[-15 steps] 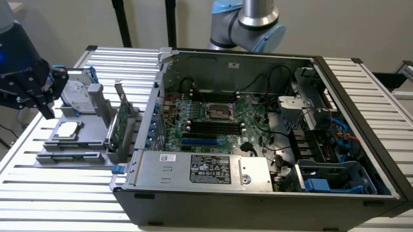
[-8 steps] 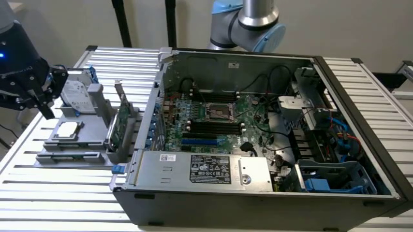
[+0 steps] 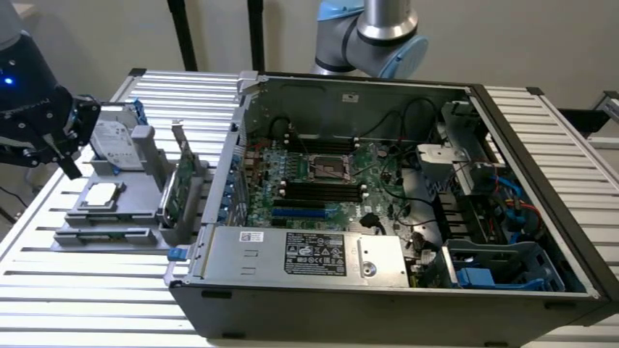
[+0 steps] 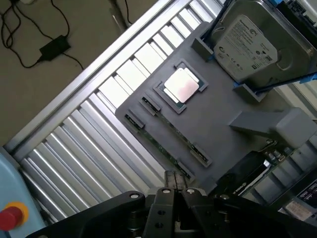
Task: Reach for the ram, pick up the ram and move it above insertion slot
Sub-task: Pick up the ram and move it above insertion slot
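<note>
The ram (image 4: 161, 147) is a thin green stick lying on edge in a slot of the grey holder (image 4: 218, 134), between two dark end clips. In the exterior view the ram (image 3: 103, 235) sits along the holder's near edge. My gripper (image 4: 176, 191) is shut with nothing between its fingers and hangs above the holder's ram side, clear of the stick. It appears as a black gripper (image 3: 68, 168) at the exterior view's left, over the holder (image 3: 145, 196). The black insertion slots (image 3: 324, 190) lie on the motherboard inside the open computer case (image 3: 387, 290).
The holder also carries a silver hard drive (image 4: 247, 42), a square processor chip (image 4: 182, 85) and an upright green expansion card (image 3: 180, 185). Everything stands on a slatted metal table (image 3: 87, 290). Cables and a power brick (image 4: 54, 47) lie on the floor beyond the table edge.
</note>
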### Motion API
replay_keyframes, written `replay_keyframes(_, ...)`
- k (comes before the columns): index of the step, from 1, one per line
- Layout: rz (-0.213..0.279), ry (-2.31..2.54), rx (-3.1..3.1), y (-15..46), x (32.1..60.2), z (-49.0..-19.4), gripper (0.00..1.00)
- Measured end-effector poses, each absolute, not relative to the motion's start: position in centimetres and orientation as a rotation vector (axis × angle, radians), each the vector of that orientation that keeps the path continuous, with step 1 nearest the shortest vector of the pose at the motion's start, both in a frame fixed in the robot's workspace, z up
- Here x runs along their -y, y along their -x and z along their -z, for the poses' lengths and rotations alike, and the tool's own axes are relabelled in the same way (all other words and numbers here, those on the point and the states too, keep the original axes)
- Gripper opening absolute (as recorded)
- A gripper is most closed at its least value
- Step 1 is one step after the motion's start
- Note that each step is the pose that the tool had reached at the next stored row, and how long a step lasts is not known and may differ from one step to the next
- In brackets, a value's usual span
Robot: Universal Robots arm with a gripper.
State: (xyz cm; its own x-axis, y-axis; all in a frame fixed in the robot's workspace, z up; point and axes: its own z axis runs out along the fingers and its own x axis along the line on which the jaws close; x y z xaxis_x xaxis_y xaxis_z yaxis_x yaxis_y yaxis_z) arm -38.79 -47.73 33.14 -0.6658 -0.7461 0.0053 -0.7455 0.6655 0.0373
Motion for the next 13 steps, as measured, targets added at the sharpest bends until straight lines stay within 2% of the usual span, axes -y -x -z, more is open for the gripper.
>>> replay_keyframes(13, 0.045, -1.602, 2.676, 38.78, 47.73, -33.04, 0.11)
